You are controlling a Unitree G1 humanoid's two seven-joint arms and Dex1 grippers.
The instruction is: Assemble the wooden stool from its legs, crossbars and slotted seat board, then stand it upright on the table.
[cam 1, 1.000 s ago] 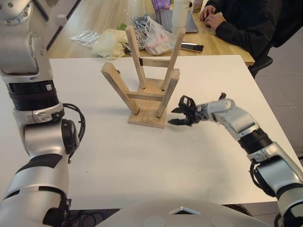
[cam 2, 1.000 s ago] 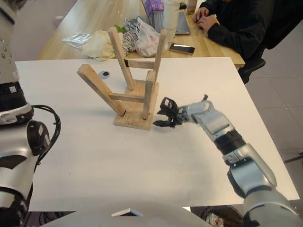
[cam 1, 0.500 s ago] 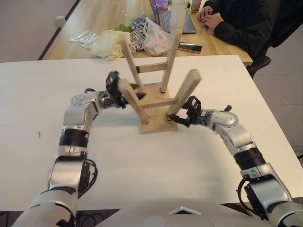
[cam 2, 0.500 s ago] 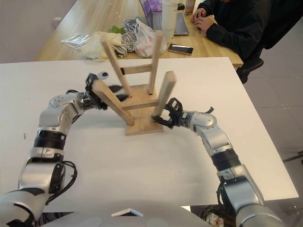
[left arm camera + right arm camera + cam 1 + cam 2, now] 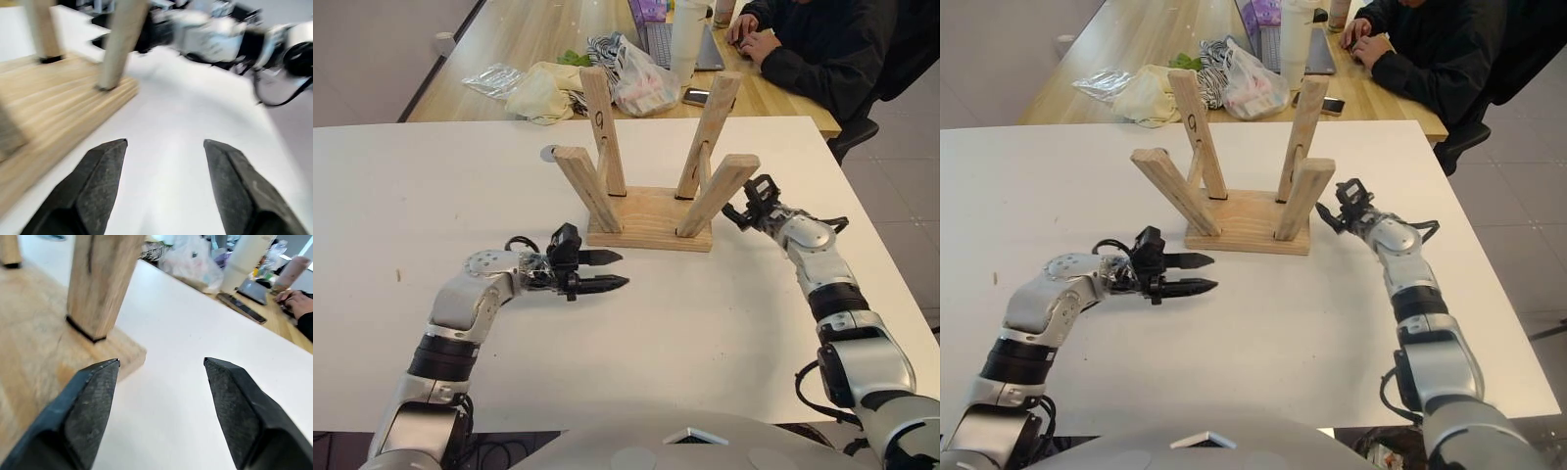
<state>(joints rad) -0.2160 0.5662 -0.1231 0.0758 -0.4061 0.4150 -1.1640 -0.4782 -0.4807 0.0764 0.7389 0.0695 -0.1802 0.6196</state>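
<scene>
Evidently the pale wooden stool (image 5: 651, 211) is assembled but sits legs-up near the white desk's (image 5: 431, 196) far edge, still to be righted, while the left gripper (image 5: 624, 269) and right gripper (image 5: 741, 204) hold their fingers wide apart, empty.

The white table (image 5: 724, 323) carries the stool (image 5: 651, 201) upside down near its far edge, seat board (image 5: 646, 230) flat on the top, legs (image 5: 602, 127) pointing up. A small round disc (image 5: 548, 154) lies just beside the far left leg. A tiny speck (image 5: 396, 276) lies near the left edge.
</scene>
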